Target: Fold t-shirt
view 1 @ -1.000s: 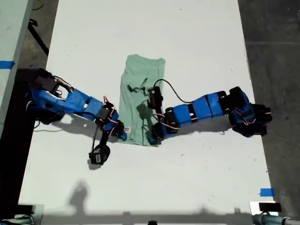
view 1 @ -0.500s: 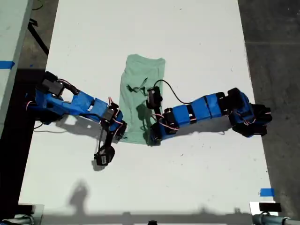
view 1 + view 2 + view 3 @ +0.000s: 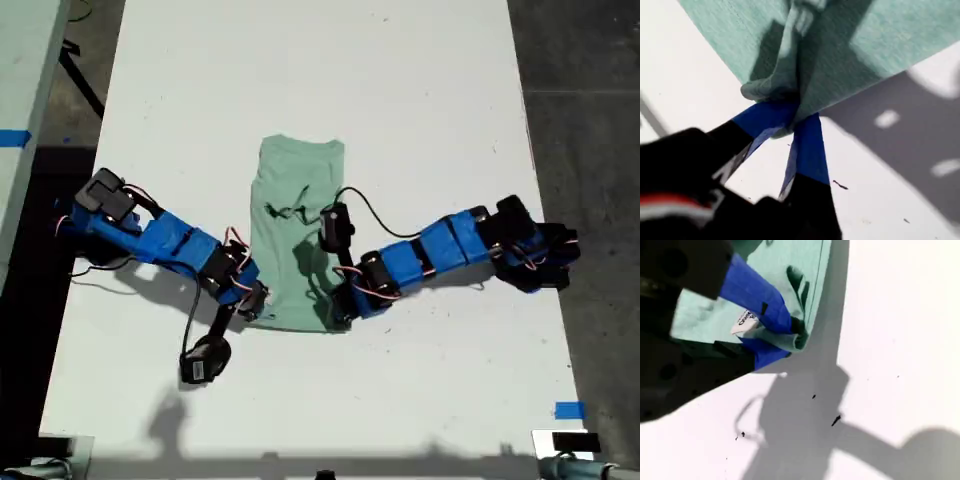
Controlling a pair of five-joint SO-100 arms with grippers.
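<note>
T-shirt (image 3: pixel 295 235) has shifted toward the exterior view's left and lower edge with both grippers.
My first gripper (image 3: pixel 792 117) and my second gripper (image 3: pixel 790 337) each clamp a bunched hem corner; the folded t-shirt lies mid-table (image 3: pixel 420 90) between both arms.

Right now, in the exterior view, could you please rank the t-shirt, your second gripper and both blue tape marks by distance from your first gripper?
1. t-shirt, pinched in my first gripper at its hem.
2. my second gripper, across the hem toward the exterior view's left.
3. lower blue tape mark, exterior view's lower right.
4. upper blue tape mark, exterior view's left edge.
</note>
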